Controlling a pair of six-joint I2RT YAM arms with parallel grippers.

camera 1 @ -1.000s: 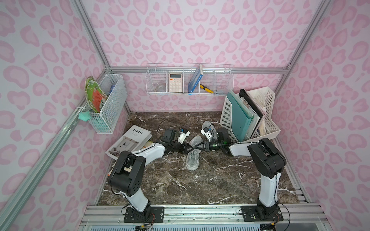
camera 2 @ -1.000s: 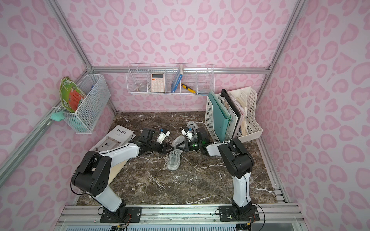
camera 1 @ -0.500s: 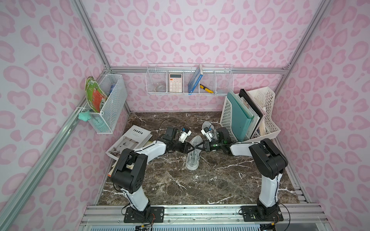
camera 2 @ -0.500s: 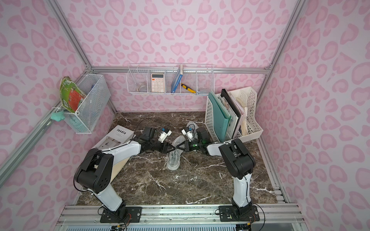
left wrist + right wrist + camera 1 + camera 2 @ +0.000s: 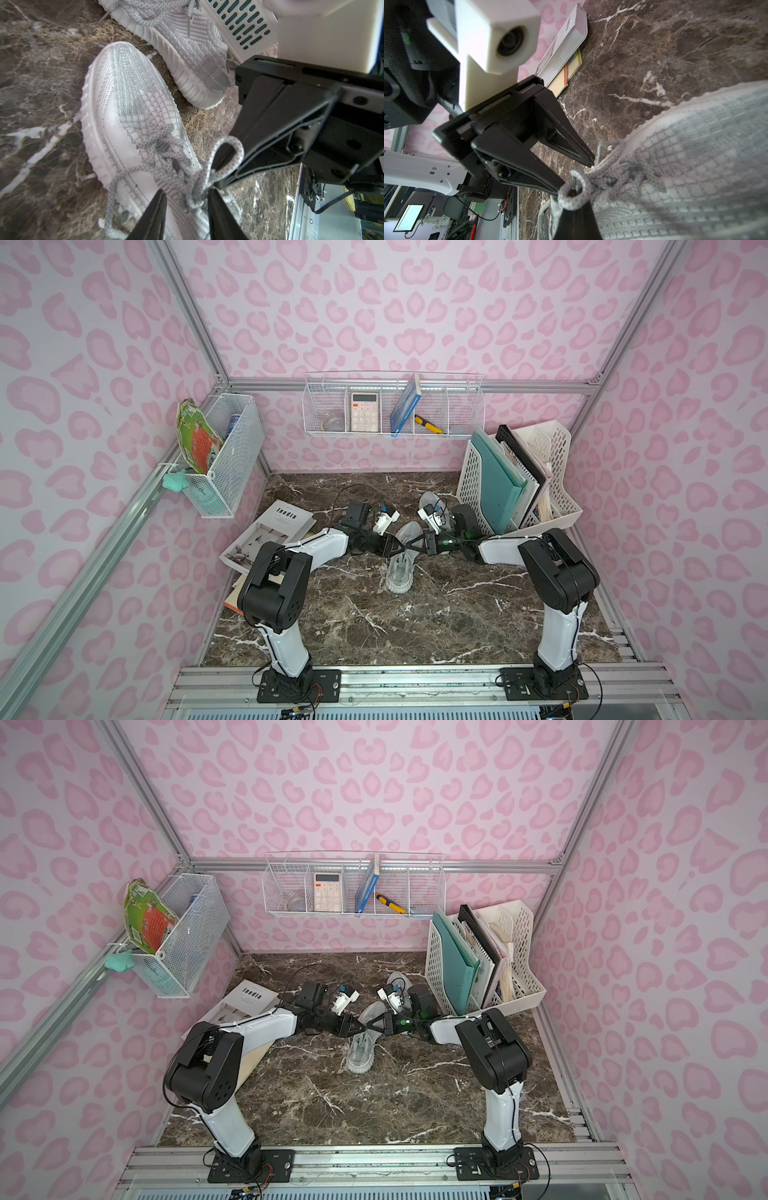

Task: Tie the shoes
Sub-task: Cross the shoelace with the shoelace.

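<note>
So the near shoe (image 5: 400,572) sat mid-table on the brown marble top (image 5: 415,626), and both pincers met right over its laces (image 5: 166,158). The left pincer (image 5: 185,192) had its fingers apart, straddling the knotted bit of lace, with one fingertip (image 5: 216,207) touching it. The right pincer (image 5: 576,209) had its fingers pressed together, clamped on a lace loop (image 5: 213,156) that curled up around its tip.

The far shoe (image 5: 428,502) lay further back, just beside the white file rack (image 5: 469,472). Its heel was near the other one's toe but not touching, and in both top views the right wrist camera half hid it.

Texture-wise, both shoes had pale grey knit mesh uppers and chunky ribbed whitish soles. The laces were round speckled cord. The pincer fingers were black plastic wedges tapering to narrow tips, and the marble had white veins running through it.

Compared with a second earlier, the left arm had nudged in a bit closer to the shoe. The shoes hadn't budged, and the right arm had shifted only slightly.
</note>
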